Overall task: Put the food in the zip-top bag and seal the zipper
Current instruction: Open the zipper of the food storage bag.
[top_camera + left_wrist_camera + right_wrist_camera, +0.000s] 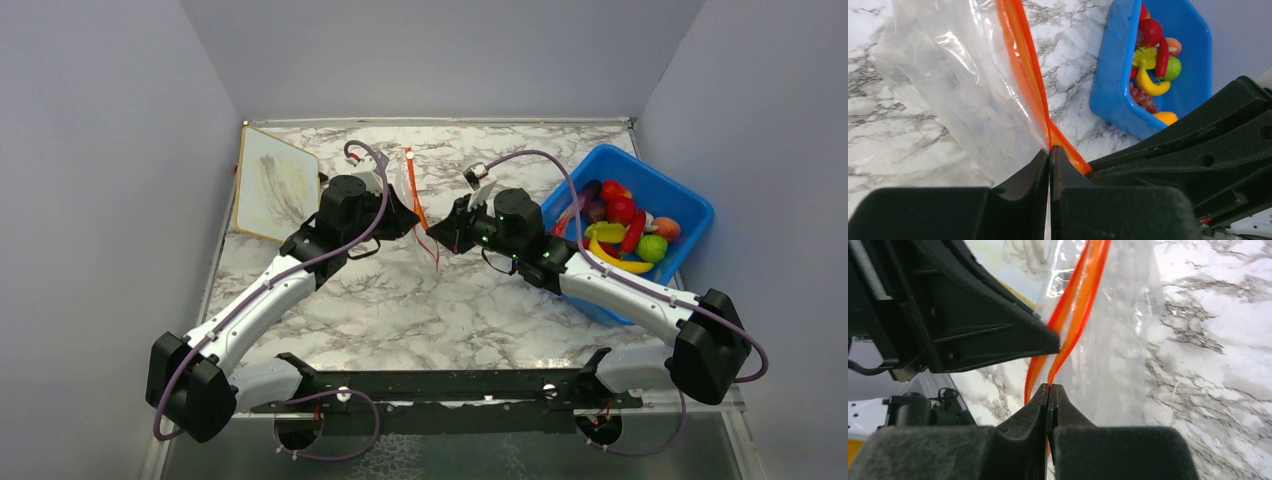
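Observation:
The clear zip-top bag (408, 205) is held up above the table between my two grippers. Its orange-red zipper (417, 205) runs along the mouth. My left gripper (1049, 148) is shut on the zipper (1020, 75) from the left side. My right gripper (1049, 386) is shut on one strip of the zipper (1075, 310) from the right; the two strips stand slightly apart there. The bag (963, 85) looks empty. The food (622, 225), with banana, red fruit, chili, grapes and green pieces, lies in the blue bin.
The blue bin (672, 190) stands at the right edge of the marble table; it also shows in the left wrist view (1115, 75). A white board (275, 183) lies at the back left. Grey walls enclose the table.

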{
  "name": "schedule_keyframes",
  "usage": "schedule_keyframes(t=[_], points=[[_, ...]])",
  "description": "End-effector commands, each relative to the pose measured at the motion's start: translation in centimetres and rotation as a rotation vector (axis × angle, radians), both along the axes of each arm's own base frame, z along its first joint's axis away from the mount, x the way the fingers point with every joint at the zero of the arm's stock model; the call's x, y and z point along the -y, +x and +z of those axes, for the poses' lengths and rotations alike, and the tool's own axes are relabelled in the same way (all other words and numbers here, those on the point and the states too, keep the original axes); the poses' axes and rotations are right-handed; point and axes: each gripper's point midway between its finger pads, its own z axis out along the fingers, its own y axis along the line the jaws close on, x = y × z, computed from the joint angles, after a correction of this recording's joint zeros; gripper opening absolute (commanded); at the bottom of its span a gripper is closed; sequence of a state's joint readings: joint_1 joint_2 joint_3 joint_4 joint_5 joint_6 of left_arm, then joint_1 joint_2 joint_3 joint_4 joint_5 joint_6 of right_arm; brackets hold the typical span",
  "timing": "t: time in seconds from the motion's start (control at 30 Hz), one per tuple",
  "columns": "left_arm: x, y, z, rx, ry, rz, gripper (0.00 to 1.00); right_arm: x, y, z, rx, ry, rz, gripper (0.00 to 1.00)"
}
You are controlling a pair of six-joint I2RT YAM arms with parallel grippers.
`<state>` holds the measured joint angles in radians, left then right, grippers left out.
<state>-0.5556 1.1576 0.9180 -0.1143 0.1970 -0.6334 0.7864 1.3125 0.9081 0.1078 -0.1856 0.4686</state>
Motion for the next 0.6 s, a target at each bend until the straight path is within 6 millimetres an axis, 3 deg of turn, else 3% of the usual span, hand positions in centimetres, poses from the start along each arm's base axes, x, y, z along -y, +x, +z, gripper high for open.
schedule_keyframes(t=[0.0,0.3,0.4,0.57], points=[[-0.8,0.1,0.7,0.042,0.022,0.017,0.0,2.3,1.3,-0.8,-0.047,-0.042,-0.173,0.01],[-1.1,-1.0,1.1,0.085,0.036,-0.027,0.0,6.0,2.0,-1.8,-0.102,-0.087,-0.377,0.01],[-0.7,-1.8,2.0,0.137,0.017,-0.086,0.0,5.8,1.4,-1.2,-0.093,-0.073,-0.346,0.01],[-0.1,-2.9,2.9,0.203,0.013,-0.181,0.0,3.1,-0.5,2.3,-0.091,0.029,-0.167,0.3]])
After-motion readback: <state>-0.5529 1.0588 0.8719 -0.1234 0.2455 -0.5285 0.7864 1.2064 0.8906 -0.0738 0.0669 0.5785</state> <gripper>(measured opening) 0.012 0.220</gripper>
